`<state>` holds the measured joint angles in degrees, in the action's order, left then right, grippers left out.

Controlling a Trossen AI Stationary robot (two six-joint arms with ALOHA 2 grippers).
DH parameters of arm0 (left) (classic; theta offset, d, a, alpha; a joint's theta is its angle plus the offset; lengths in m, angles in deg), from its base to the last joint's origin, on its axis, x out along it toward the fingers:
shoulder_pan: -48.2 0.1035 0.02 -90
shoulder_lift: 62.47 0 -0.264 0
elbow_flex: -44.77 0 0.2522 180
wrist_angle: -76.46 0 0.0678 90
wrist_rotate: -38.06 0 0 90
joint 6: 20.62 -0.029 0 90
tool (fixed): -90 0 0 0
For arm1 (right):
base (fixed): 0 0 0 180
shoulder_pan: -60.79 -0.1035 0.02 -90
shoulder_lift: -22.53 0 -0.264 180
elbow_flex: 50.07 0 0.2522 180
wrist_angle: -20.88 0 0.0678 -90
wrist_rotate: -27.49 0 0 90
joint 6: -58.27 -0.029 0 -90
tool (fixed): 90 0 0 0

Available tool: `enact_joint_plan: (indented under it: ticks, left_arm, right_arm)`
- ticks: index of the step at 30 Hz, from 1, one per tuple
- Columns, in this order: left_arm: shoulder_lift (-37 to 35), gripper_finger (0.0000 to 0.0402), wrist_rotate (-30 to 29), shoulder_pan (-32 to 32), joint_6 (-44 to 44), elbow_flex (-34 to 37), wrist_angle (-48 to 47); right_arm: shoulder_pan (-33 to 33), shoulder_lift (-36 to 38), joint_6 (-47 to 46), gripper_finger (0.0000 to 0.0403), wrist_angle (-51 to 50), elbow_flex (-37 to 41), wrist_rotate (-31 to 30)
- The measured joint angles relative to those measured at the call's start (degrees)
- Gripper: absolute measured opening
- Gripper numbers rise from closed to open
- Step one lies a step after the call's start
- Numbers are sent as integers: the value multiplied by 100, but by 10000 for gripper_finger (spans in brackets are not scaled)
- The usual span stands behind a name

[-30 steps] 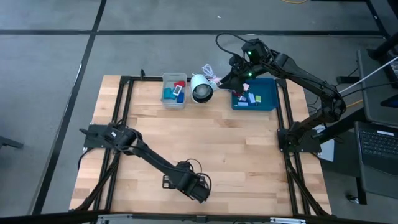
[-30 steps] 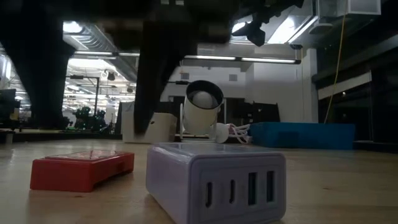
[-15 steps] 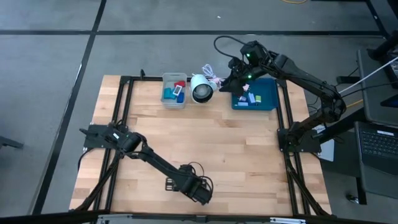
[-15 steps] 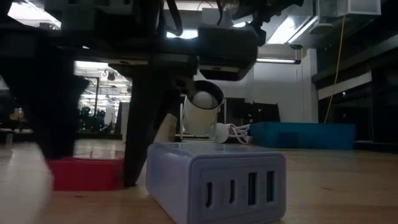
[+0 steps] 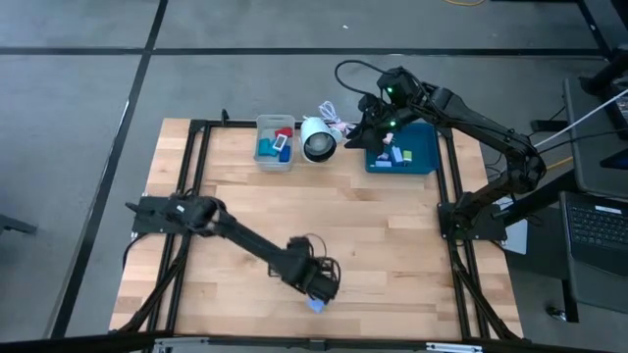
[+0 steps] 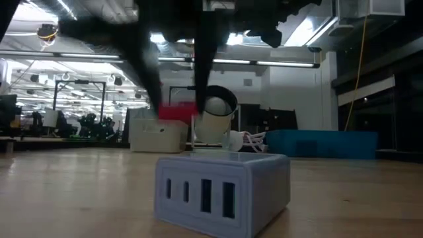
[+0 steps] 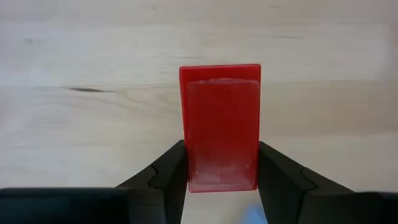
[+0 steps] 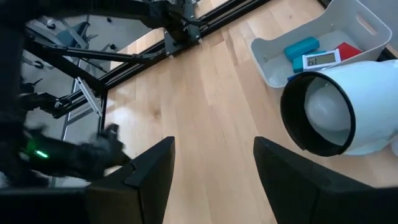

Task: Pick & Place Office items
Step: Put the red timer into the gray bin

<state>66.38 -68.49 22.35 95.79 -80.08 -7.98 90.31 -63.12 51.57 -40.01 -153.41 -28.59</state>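
Lifted now – left hand (image 7: 221,171) (clamped) grips glossy red rectangular block (image 7: 221,124).

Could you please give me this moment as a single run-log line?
left gripper: shut on red block, lifted | right gripper: open, over blue tray | purple charger: on table

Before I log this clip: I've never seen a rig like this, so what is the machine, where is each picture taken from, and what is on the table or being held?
Two dark robot arms work at a wooden table. One picture looks straight down, one looks level across the tabletop, and one comes from each wrist.

The left gripper, near the table's front edge, is shut on a red block, lifted clear of the wood in the level view. A pale blue charger block sits just beside it.

The right gripper hovers open at the back, over the blue tray's edge. Beside that tray stand a white round black-faced object and a grey bin, both containers holding small coloured pieces.
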Motion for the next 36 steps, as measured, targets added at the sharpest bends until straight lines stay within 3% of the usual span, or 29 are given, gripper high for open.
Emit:
enact_joint_plan:
  ticks: [7, 13, 23, 30, 36]
  left_arm:
    - [-996, 148, -694, 611, -936, -11, -1014]
    - [-1439, 148, -939, 1427, -2306, -6, -1929]
    - [-1791, 148, -1400, 3522, -5191, 29, -1025]
    - [-1865, 148, -703, 4957, -6894, 28, -82]
    - [-1812, 148, 112, 5834, -7646, 34, 542]
  right_arm:
    - [4, 0, 135, 225, 19, 0, -2]
    - [42, 0, 150, 225, 79, 0, -51]
    - [50, 0, 137, 225, 82, 0, -191]
    - [52, 0, 72, 225, 76, 0, -199]
    - [52, 0, 0, 225, 63, 0, -199]
